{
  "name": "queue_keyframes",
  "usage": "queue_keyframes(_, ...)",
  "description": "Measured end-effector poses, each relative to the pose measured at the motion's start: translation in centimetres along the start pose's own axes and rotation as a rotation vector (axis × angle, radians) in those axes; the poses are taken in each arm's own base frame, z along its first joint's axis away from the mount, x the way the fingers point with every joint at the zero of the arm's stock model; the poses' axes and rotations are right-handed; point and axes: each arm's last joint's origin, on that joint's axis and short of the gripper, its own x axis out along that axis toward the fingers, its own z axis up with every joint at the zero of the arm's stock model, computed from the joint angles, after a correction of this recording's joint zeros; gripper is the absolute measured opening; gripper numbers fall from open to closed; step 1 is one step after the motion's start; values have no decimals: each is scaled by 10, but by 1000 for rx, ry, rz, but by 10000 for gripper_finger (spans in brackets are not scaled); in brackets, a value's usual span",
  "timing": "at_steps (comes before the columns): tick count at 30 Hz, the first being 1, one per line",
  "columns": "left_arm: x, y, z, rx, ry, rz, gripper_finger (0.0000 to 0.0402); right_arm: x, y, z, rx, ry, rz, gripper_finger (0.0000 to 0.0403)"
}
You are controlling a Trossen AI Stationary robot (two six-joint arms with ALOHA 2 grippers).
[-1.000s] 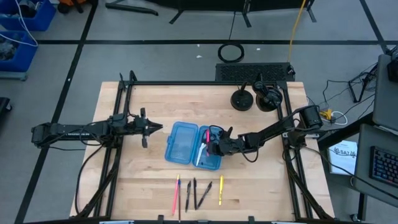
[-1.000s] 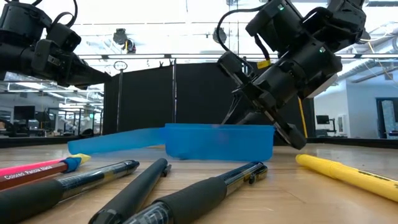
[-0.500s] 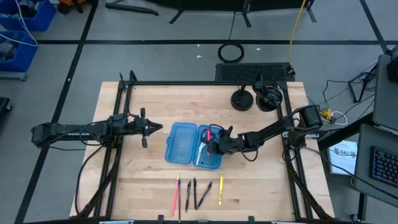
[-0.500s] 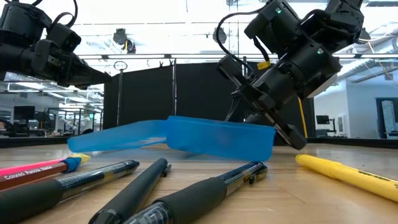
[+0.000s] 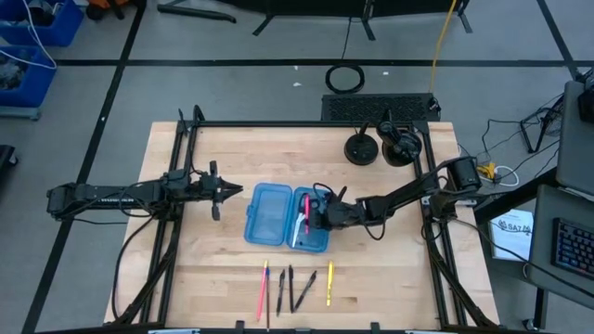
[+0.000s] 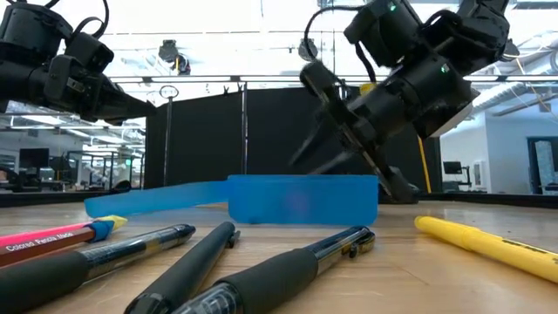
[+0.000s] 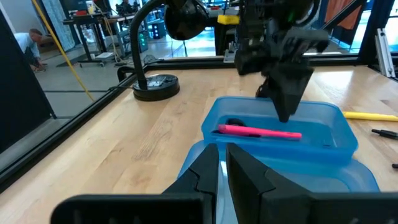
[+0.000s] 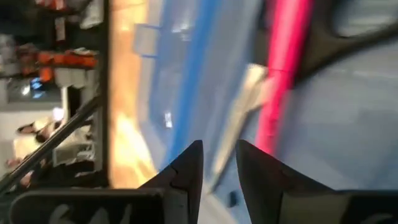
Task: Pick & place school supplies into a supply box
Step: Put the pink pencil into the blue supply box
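Two slim matte-black jointed robot arms with black looping cables, each ending in two dark tapered fingers.

Transl. blue supply box (image 5: pixel 271 214), pink pen (image 7: pixel 259 132) inside; yellow pen (image 6: pixel 488 243), blk pens (image 6: pixel 288 270) on light wood table (image 5: pixel 390 269)

You are working in a robotics lab or open workshop hall. The wooden table (image 5: pixel 232 269) sits in a black metal frame (image 5: pixel 306 124) on a grey floor marked with dark tape lines (image 5: pixel 278 62). Behind it you see black partition screens (image 6: pixel 205 135), ceiling lights with exposed ducting, rows of desks with monitors (image 6: pixel 453 167), and blue storage bins (image 5: pixel 42 23).
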Motion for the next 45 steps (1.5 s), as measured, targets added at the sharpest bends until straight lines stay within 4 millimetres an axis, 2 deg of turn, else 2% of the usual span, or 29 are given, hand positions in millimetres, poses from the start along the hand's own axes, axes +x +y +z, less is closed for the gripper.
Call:
queue_keyframes(9,0,0,0,0,0,0,37,-15,41,5,-196,-4,17,88)
queue_keyframes(12,0,0,0,1,3,-1,37,-27,62,4,-360,16,78,88)
queue_keyframes(17,0,0,-1,1,11,-3,37,-69,86,-5,-693,17,140,69)
queue_keyframes(22,0,0,-3,15,34,9,37,-116,90,-3,-971,-62,38,31)
queue_keyframes(24,0,1,-4,47,46,40,37,-131,88,2,-1090,-91,-6,10)
queue_keyframes(27,0,3,-5,61,60,126,37,-143,78,5,-1241,-72,-46,5)
queue_keyframes(32,-1,8,1,32,3,269,37,-144,55,5,-1371,-68,-51,1)
queue_keyframes(35,-1,8,3,22,-15,279,37,-140,37,0,-1473,-51,-48,1)
queue_keyframes(38,-1,8,3,16,-16,272,37,-136,23,-6,-1574,-102,35,1)
queue_keyframes(41,-1,8,2,0,-8,273,37,-138,10,-5,-1601,-173,99,1)
queue_keyframes(45,-1,8,2,-5,-10,273,37,-149,-7,3,-1605,-215,99,0)
